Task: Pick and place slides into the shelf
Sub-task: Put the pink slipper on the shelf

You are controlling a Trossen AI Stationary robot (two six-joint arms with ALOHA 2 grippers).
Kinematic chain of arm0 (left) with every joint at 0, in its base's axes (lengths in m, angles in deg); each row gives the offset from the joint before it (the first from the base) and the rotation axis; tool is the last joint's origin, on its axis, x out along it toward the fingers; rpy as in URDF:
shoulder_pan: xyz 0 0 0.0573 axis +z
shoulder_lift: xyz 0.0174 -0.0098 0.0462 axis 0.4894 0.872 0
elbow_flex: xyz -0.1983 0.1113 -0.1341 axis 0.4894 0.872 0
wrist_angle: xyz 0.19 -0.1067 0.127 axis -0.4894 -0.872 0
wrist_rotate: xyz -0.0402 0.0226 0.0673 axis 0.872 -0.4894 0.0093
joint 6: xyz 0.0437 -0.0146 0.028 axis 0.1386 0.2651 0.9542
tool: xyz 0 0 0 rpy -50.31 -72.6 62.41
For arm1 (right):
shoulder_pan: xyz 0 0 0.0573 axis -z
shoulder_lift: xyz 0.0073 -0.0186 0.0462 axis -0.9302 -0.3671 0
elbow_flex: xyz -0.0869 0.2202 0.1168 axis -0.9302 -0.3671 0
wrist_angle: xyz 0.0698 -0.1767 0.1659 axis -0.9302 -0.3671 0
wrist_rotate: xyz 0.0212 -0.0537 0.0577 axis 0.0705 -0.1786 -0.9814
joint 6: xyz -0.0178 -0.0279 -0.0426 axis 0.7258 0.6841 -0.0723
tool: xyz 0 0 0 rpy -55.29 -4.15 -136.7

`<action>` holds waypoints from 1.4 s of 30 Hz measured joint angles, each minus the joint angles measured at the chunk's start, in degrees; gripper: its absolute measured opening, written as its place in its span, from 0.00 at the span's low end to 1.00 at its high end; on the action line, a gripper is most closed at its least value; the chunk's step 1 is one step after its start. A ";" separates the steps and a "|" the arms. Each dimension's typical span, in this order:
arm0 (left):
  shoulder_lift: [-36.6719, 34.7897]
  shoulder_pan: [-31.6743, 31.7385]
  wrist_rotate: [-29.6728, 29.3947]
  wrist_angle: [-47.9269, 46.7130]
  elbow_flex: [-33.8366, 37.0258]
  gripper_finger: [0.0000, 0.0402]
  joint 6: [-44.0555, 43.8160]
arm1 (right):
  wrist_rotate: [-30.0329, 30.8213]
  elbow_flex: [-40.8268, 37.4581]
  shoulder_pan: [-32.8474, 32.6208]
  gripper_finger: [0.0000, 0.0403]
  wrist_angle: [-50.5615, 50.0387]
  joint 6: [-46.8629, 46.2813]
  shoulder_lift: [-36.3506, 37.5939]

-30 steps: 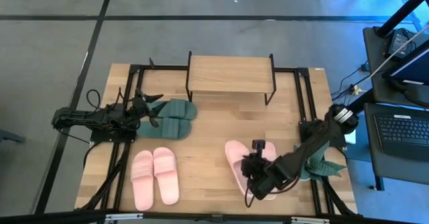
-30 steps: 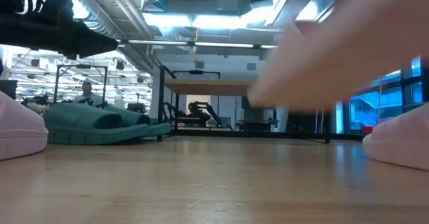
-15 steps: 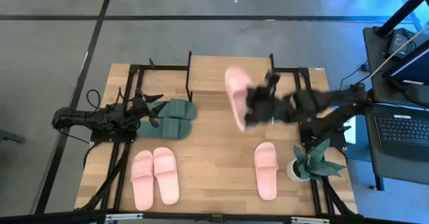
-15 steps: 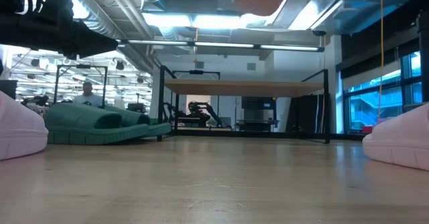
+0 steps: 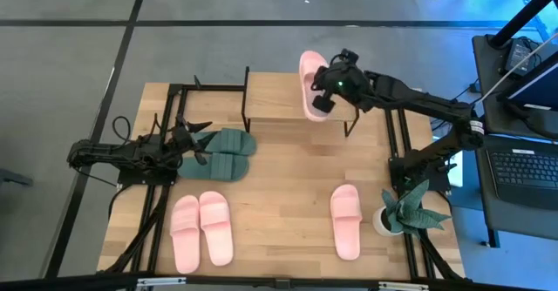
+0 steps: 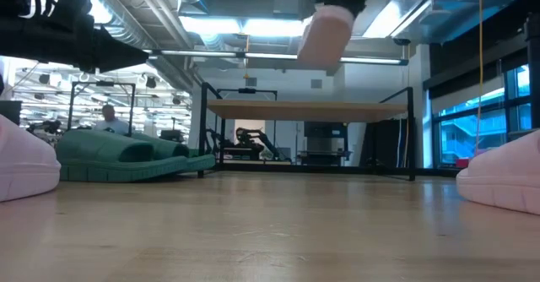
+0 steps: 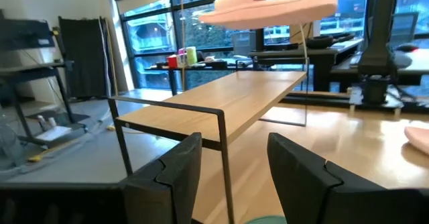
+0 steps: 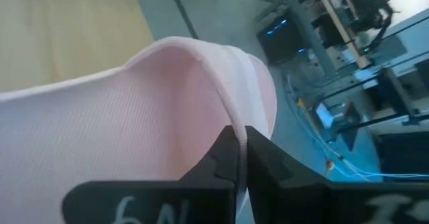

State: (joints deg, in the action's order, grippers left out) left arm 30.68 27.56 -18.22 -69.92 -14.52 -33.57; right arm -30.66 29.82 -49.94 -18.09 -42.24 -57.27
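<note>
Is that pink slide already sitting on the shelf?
No. In the low view the pink slide hangs in the air, held by the right gripper, clearly above the shelf board.

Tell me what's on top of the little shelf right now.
Nothing rests on the shelf board where it shows. A pink slide hangs above its right end, pinched by the right gripper; in the high view it hides the board beneath it.
</note>
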 joint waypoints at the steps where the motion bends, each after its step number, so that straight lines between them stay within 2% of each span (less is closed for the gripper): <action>1: 0.00 0.00 0.00 0.00 -0.02 0.41 0.32 | 0.00 -1.70 0.56 0.03 2.25 0.96 0.00; 14: 0.00 0.00 0.02 0.00 0.00 0.41 0.34 | -1.95 -17.83 5.57 0.03 15.04 2.48 -0.04; 27: 0.00 0.00 0.04 0.00 0.01 0.41 0.30 | -1.69 -22.66 6.98 0.04 18.94 3.97 -0.50; 42: 0.00 0.02 0.04 0.00 0.01 0.41 0.30 | -1.94 -22.70 6.98 0.32 20.47 5.46 -0.57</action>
State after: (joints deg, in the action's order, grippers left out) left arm 30.68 27.58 -18.18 -69.92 -14.51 -33.27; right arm -32.60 7.12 -42.96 2.39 -36.78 -57.84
